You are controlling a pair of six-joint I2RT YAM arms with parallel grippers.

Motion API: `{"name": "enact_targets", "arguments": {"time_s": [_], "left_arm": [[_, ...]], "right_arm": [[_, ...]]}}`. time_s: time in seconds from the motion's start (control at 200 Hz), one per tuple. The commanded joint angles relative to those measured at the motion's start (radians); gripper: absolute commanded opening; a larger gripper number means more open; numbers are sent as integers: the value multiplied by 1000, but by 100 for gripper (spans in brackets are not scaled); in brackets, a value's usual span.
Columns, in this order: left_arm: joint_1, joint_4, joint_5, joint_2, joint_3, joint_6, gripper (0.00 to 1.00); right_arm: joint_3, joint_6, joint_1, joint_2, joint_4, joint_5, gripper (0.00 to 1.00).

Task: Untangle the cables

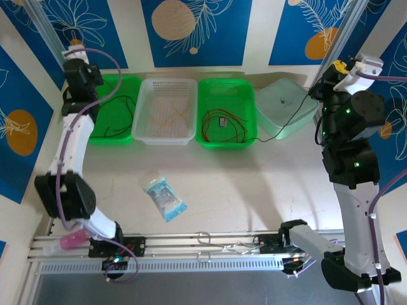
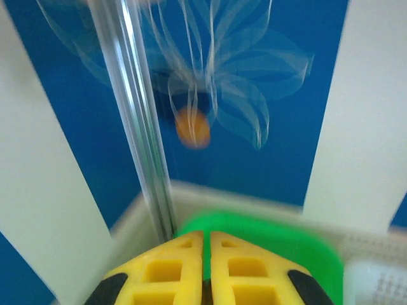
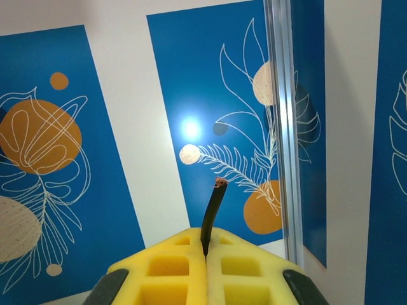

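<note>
My right gripper [image 1: 341, 66] [image 3: 206, 235] is raised high at the far right and shut on a black cable [image 1: 287, 117]. The cable's frayed tip [image 3: 218, 184] pokes up between the yellow pads. From the gripper it slants down across a pale green box into the middle green tray [image 1: 206, 141], where red cables [image 1: 222, 130] lie looped. Dark cables [image 1: 119, 130] lie in the left green tray [image 1: 130, 81]. Thin orange and pale cables [image 1: 175, 114] lie in the white tray [image 1: 147, 133]. My left gripper [image 1: 76, 54] [image 2: 206, 235] hangs shut above the left green tray's [image 2: 280, 241] far edge, with nothing seen between its pads.
A pale green box [image 1: 289, 95] sits at the back right under the taut cable. A small blue and clear packet [image 1: 165, 198] lies mid-table. A metal post [image 2: 137, 127] stands close to the left gripper, and another post [image 3: 283, 127] close to the right one.
</note>
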State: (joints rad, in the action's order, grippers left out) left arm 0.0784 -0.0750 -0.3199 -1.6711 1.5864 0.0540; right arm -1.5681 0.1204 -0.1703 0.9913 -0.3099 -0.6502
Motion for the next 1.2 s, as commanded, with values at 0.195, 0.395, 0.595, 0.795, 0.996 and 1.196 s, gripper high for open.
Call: {"name": "enact_targets", "arguments": {"time_s": [0.195,0.395,0.595,0.795,0.996,1.196], "left_arm": [[11,-233,68,-225,-37,205,0],[26,-388,240,-395,84,215,0],[52,-494,340,-503,182,262,0],[82,-531,404,-473,261,286,88],[51,-390,261,-242,200,238,99],[-29,-225,504,-61,132,229,94]], "right_arm": [[7,-4,-5,-29,-11,2,0],[14,-8,4,-34,-17,6,0],[17,13,2,-35,-28,21,0],[11,15,2,-38,-32,21,0],[7,30,-2,-29,-40,49,0],[12,56,-13,-18,-40,57,0]]}}
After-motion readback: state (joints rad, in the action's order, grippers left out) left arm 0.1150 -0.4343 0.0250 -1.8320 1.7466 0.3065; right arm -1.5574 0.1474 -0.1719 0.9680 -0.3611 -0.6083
